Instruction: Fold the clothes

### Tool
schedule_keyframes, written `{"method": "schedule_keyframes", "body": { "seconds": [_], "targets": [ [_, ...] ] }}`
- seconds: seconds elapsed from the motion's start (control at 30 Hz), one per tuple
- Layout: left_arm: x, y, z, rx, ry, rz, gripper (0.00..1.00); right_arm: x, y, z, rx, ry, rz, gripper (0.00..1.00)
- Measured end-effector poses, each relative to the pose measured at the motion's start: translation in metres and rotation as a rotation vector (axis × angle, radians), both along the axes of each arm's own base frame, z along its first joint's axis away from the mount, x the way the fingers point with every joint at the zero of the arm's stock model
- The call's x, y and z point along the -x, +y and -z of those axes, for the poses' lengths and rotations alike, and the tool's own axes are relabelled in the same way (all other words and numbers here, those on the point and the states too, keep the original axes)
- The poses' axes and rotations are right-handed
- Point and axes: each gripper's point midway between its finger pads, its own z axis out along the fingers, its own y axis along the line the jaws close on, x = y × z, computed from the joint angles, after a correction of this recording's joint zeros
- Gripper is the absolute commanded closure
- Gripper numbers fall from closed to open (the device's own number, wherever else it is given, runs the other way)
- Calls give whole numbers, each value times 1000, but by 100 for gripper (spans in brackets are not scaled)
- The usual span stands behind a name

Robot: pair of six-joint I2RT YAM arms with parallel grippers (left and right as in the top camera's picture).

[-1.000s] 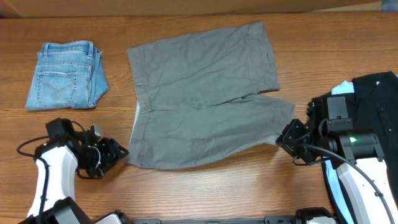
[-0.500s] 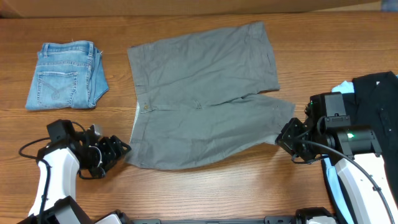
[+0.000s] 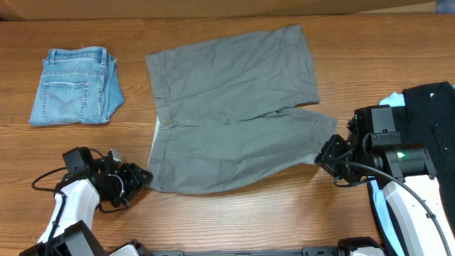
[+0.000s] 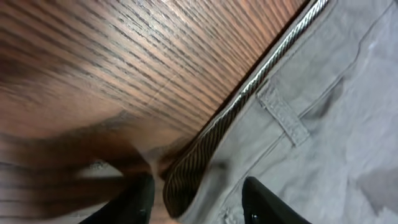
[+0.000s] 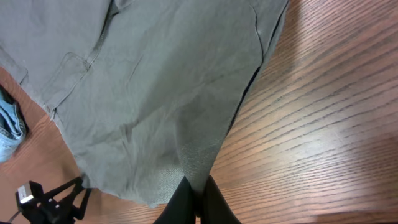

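Grey-khaki shorts (image 3: 227,114) lie partly raised, right pincer (image 3: 322,158) clamped on their hem, left pincer (image 3: 144,176) apart astride waistband.

You see the grey shorts (image 3: 227,114) spread between your hands: waistband corner at the left hand (image 3: 141,177), leg hem at the right hand (image 3: 324,155).

This is looking like a robotics lab bench rather than a home: two cabled white-and-black machines, the left arm (image 3: 71,204) and the right arm (image 3: 412,199), are working at a bare wood-grain table (image 3: 234,220). Garments are lying spread around it: grey shorts (image 3: 227,114), folded denim shorts (image 3: 75,85) and a dark heap (image 3: 430,114). A plain brown board (image 3: 213,7) is running along the far edge.
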Motion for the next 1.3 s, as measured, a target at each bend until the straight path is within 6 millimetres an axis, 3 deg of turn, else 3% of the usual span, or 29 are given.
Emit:
{"method": "schedule_keyframes", "body": {
  "seconds": [0.33,0.57,0.73,1.3],
  "targets": [
    [-17,4,1,-12,-91,-25,60,0,0,0,5,-8,-19,96],
    [-13,-6,2,42,-98,-30,61,0,0,0,7,-10,-24,96],
    [-5,-13,8,70,-86,-38,96,0,0,0,7,-10,-24,96],
    [0,-16,11,84,-73,-46,96,0,-1,0,15,-17,-40,96]
  ]
}}
